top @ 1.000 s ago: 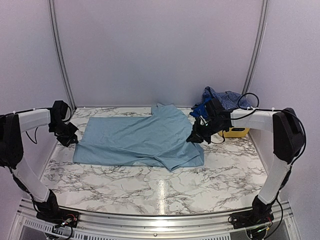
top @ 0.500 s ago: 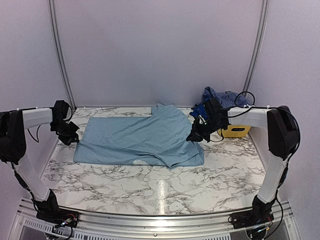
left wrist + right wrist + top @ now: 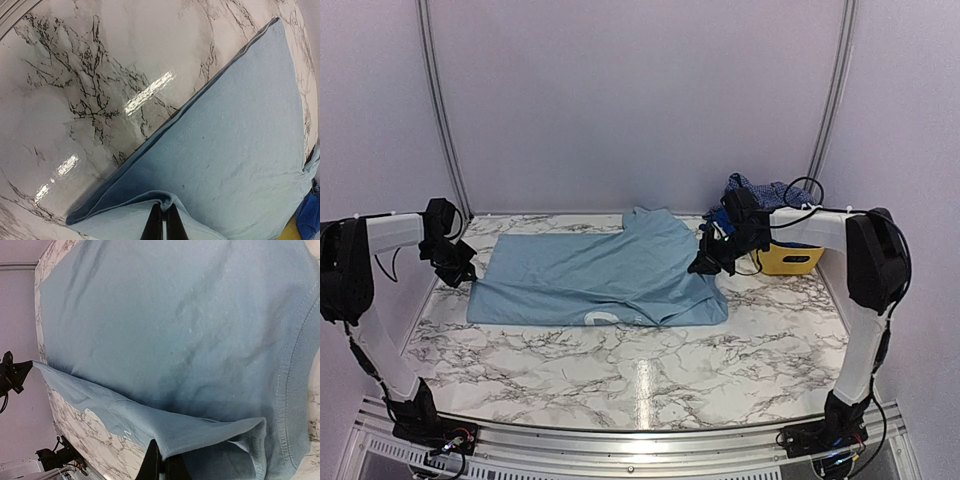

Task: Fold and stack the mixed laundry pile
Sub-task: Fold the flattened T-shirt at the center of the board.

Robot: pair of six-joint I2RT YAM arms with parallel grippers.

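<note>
The pale sky-blue T-shirt lies spread on the marble table, its near part doubled over, white print showing at the front edge. My left gripper is shut on the shirt's left edge; the wrist view shows the fabric fold pinched between the fingers. My right gripper is shut on the shirt's right edge, the lifted flap pinched in its fingers. The navy-and-white check shirt and a royal-blue piece lie heaped at the back right.
A small yellow basket stands at the back right, under the heap and just behind my right arm. Metal rails run up the back wall. Bare marble lies in front of the shirt.
Both grippers have stayed shut on the shirt. The near flap has drawn in and the front edge is now straighter. The right gripper moved slightly back.
</note>
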